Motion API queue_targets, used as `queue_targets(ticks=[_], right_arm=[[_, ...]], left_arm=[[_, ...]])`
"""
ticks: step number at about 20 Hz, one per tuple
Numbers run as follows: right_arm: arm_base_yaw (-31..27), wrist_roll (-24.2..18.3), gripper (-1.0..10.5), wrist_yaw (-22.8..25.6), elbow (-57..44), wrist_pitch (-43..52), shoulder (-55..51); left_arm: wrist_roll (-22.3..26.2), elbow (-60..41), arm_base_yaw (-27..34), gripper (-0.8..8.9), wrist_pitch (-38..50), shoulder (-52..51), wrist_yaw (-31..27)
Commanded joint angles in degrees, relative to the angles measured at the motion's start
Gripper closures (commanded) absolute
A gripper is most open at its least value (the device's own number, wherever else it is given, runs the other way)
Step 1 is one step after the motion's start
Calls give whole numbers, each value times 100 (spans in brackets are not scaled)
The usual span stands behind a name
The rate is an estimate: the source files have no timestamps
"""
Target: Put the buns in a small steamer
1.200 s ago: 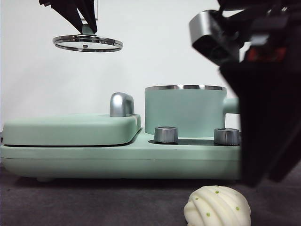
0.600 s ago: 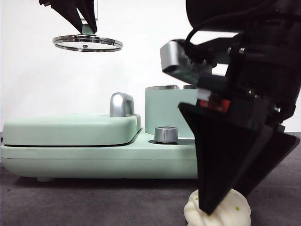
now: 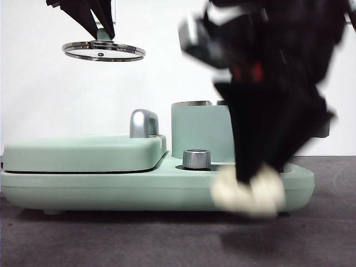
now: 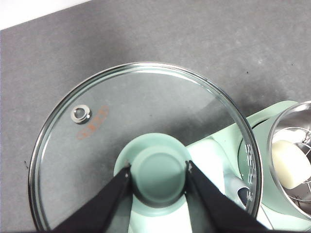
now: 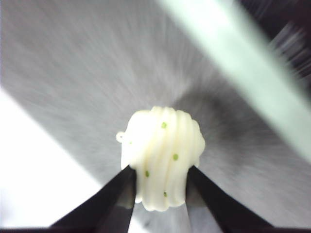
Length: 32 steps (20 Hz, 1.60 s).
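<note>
Since 0.5 s ago: my right gripper (image 5: 158, 182) has lifted the pleated bun (image 3: 247, 189) off the table; it hangs blurred before the cooker base (image 3: 111, 186).
Right gripper: both jaws pinch the pleated bun's sides.
Left gripper (image 4: 159, 172): clamped on the glass lid (image 4: 146, 141) knob, held high, unmoved.
Small steamer (image 3: 200, 133): my arm hides its right half.
Left wrist view only: 1 smooth bun (image 4: 290, 162) lies inside the steamer.

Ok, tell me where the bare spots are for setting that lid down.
Bare grey table lies before the appliance, left of the right gripper lifting the pleated bun. The steamer side is crowded. The left gripper holds the lid.
</note>
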Motion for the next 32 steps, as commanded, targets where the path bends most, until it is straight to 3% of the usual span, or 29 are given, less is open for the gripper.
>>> queue_targets(ticks=[1, 7, 12, 19, 29, 32], right_arm=[[-155, 76, 810, 157, 1058, -914, 76], [-1156, -284, 809, 310, 3681, -2343, 911], [-1797, -511, 809, 302, 5031, -2551, 2074], [-2273, -695, 808, 304, 5298, -2302, 2999], [-2321, -831, 761, 354, 5298, -2105, 3493], [-2323, -828, 590, 354, 5298, -2120, 3493]], left_arm=[[-2, 234, -22, 793, 101, 0, 7], [-26, 234, -22, 793, 101, 0, 9], [-44, 234, -22, 793, 83, 0, 13], [-42, 234, -22, 793, 90, 0, 13], [-42, 234, -20, 793, 94, 0, 15], [-42, 234, -20, 793, 94, 0, 15]])
